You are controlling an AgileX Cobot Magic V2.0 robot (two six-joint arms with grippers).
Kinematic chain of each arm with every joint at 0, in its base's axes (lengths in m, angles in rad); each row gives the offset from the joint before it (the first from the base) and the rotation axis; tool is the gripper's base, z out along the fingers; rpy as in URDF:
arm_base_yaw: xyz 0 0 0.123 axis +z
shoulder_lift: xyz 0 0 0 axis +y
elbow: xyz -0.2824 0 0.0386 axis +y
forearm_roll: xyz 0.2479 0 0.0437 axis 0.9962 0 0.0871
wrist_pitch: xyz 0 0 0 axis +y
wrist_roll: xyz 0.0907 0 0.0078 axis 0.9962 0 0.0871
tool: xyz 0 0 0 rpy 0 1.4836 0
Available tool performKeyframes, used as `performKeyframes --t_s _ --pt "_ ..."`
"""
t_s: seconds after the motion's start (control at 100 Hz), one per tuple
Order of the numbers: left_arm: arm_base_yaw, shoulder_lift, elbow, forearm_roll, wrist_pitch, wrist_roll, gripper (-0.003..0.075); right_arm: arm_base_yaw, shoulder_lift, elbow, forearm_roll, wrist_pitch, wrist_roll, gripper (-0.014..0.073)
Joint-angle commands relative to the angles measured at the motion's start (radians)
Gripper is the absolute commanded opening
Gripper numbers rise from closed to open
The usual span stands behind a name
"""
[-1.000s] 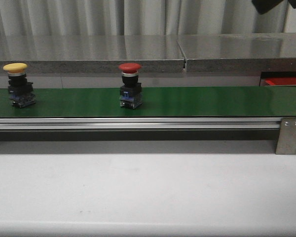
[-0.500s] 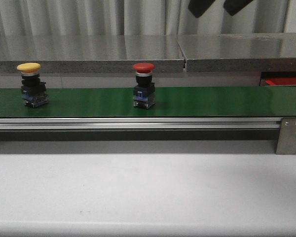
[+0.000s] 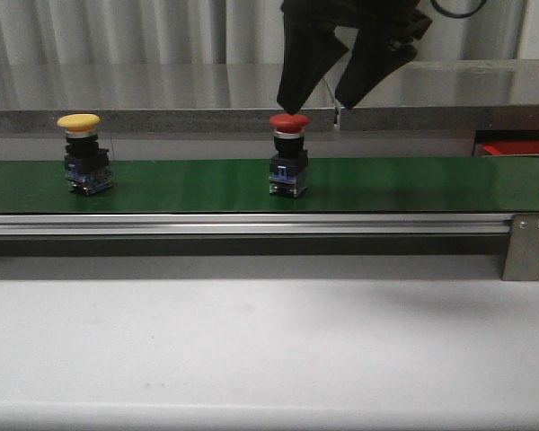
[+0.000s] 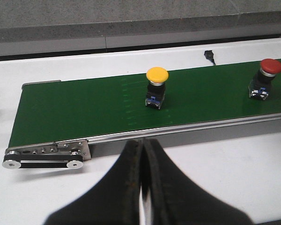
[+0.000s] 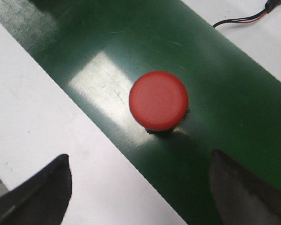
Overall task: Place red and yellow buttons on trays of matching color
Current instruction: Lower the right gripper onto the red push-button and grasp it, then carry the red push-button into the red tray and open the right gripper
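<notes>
A red button (image 3: 288,153) stands upright on the green conveyor belt (image 3: 413,184) near its middle. A yellow button (image 3: 83,153) stands on the same belt further left. My right gripper (image 3: 313,103) hangs open just above the red button's cap, a little to its right. The right wrist view looks straight down on the red cap (image 5: 158,100), with the two dark fingertips (image 5: 47,187) wide apart. My left gripper (image 4: 142,154) is shut and empty, over the white table short of the belt; both buttons, yellow (image 4: 156,86) and red (image 4: 266,78), show beyond it. A red tray (image 3: 516,147) edge shows far right.
The belt's metal rail (image 3: 251,224) and end bracket (image 3: 526,246) run along the front. A grey stone ledge (image 3: 162,99) lies behind the belt. A black and red cable (image 5: 246,18) lies on the white table past the belt.
Both buttons have ridden the belt to the right. My right gripper has come down and leftward from the upper right edge to just above the red button.
</notes>
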Motion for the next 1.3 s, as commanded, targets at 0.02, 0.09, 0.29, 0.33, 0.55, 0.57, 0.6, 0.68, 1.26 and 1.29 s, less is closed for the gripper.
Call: performKeyframes --t_s 0.02,0.09,0.29,0.33,0.55,0.57,0.6,0.68,1.26,1.29 --pt "-0.005 0.002 -0.026 -0.017 -0.074 -0.003 -0.0020 0.002 -0.016 -0.035 0.034 -0.087 -0.007 0.0595" --pt "-0.005 0.002 -0.026 -0.017 -0.074 -0.003 -0.0020 0.002 0.003 -0.035 0.033 -0.116 -0.007 0.0594" --pt "-0.005 0.002 -0.026 -0.017 -0.074 -0.003 -0.0020 0.002 0.046 -0.034 0.018 -0.185 -0.004 0.0587" --pt "-0.005 0.002 -0.026 -0.017 -0.074 -0.003 -0.0020 0.002 0.052 -0.034 0.013 -0.195 0.004 0.0568" --pt "-0.005 0.002 -0.026 -0.017 -0.074 -0.003 -0.0020 -0.002 0.066 -0.034 -0.034 -0.190 0.066 0.0125" --pt "-0.005 0.002 -0.026 -0.017 -0.074 -0.003 -0.0020 -0.002 0.065 -0.034 -0.038 -0.191 0.072 0.0102" --pt "-0.005 0.002 -0.026 -0.017 -0.074 -0.003 -0.0020 -0.002 0.063 -0.034 -0.041 -0.192 0.080 0.0055" --pt "-0.005 0.002 -0.026 -0.017 -0.074 -0.003 -0.0020 -0.004 0.051 -0.034 -0.057 -0.199 0.121 0.0000" --pt "-0.005 0.002 -0.026 -0.017 -0.074 -0.003 -0.0020 -0.274 -0.154 -0.032 -0.283 -0.139 0.399 -0.0004" --pt "-0.005 0.002 -0.026 -0.017 -0.074 -0.003 -0.0020 -0.298 -0.162 -0.032 -0.283 -0.145 0.399 -0.0004"
